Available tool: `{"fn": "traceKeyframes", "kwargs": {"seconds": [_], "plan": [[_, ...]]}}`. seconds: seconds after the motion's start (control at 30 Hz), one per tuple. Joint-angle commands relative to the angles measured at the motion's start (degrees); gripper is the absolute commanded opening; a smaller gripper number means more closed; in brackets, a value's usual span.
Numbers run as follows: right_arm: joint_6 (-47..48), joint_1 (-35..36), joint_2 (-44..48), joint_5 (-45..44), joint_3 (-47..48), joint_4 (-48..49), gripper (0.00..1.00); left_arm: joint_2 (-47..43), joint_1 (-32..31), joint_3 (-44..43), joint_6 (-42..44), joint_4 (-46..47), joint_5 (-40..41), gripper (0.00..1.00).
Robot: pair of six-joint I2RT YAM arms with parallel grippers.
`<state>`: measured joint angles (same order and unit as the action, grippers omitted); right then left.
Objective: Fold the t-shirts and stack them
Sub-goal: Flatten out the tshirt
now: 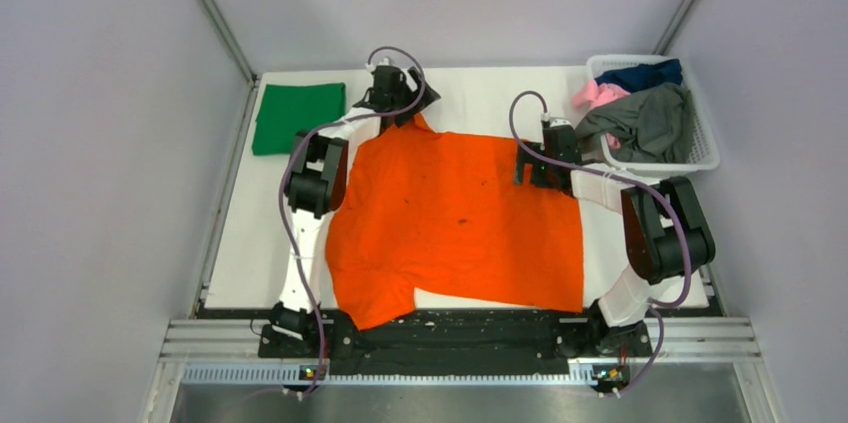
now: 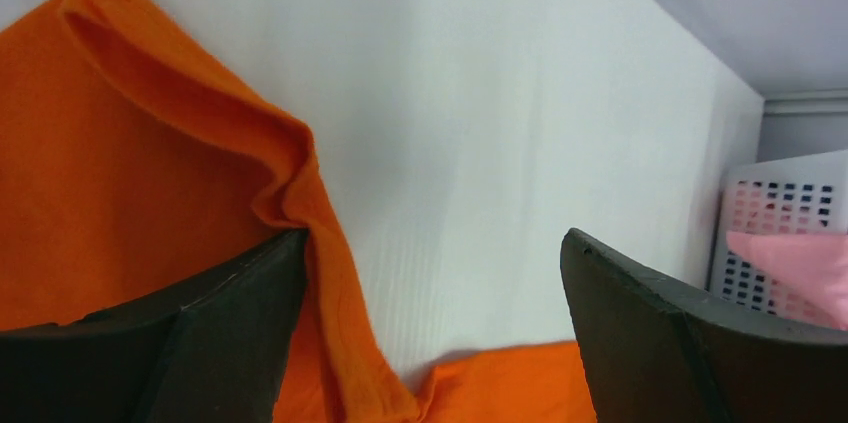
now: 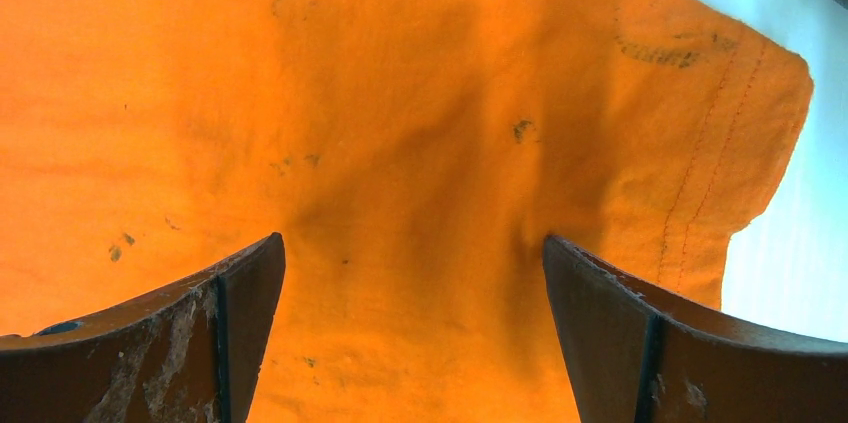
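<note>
A white tabletop [image 1: 260,243] sits boxed in by plain pale grey walls [image 1: 100,143], with metal rails [image 1: 740,335] along its near edge. The orange t-shirt [image 1: 460,218] lies spread flat across the middle. Its long axis runs left to right, slightly skewed. The sleeves appear to be at the left end and the straight hem at the right, and its near edge laps over the tabletop's front. A folded green t-shirt [image 1: 298,115] rests in the far left corner. In the far right corner a white lattice basket [image 1: 706,143] holds the navy t-shirt [image 1: 645,73], pink t-shirt [image 1: 598,93] and grey t-shirt [image 1: 650,123], all crumpled. The left pincer [image 2: 430,243] stands with its jaws wide apart at the far sleeve tip, a raised fold of cloth just beside one finger. The right pincer [image 3: 415,243], also wide apart, hovers over the stitched far right corner and grips nothing.
</note>
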<state>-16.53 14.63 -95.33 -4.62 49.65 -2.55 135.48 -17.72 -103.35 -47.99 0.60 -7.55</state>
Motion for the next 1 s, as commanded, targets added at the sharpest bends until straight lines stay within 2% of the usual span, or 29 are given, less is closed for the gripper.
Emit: {"fn": "traceKeyframes", "kwargs": {"seconds": [0.0, 0.1, 0.2, 0.3, 0.5, 0.63, 0.67, 0.83, 0.97], "plan": [[-0.2, 0.4, -1.7, 0.7, 1.5, -1.1, 0.99, 5.9, -0.1, -9.1, -4.5, 2.8, -3.2, 0.99], [-0.2, 0.4, -1.9, 0.6, 1.7, -1.4, 0.99, 10.8, -0.9, -19.2, -5.2, 3.1, -1.5, 0.99], [-0.1, 0.4, -1.7, 0.1, 1.8, -1.8, 0.99, 18.8, -1.3, -35.6, -4.0, -5.8, 1.1, 0.99], [-0.2, 0.5, -1.0, -0.3, 1.8, -2.1, 0.99, 18.3, -1.1, -36.7, -2.8, -6.7, 1.5, 0.99], [-0.2, 0.5, 0.6, 0.2, 2.6, -2.3, 0.99, 0.6, -1.4, -23.9, 9.7, -11.5, 6.2, 0.99], [-0.5, 0.4, 2.8, -0.5, 2.5, -2.8, 0.99, -14.1, -2.1, -7.6, 17.6, -13.6, 13.2, 0.99], [-0.8, 0.4, 3.4, -0.7, 2.2, -2.9, 0.99, -17.4, -2.1, -1.4, 18.8, -13.6, 14.5, 0.99], [-2.8, 0.4, 5.0, -0.5, 0.7, -4.9, 0.99, -28.7, -2.1, 17.7, 20.4, -14.9, 19.5, 0.99], [-4.5, 0.4, 3.2, 1.0, -0.9, -3.9, 0.99, -32.6, -2.1, 26.4, 16.3, -15.4, 20.6, 0.99]]}}
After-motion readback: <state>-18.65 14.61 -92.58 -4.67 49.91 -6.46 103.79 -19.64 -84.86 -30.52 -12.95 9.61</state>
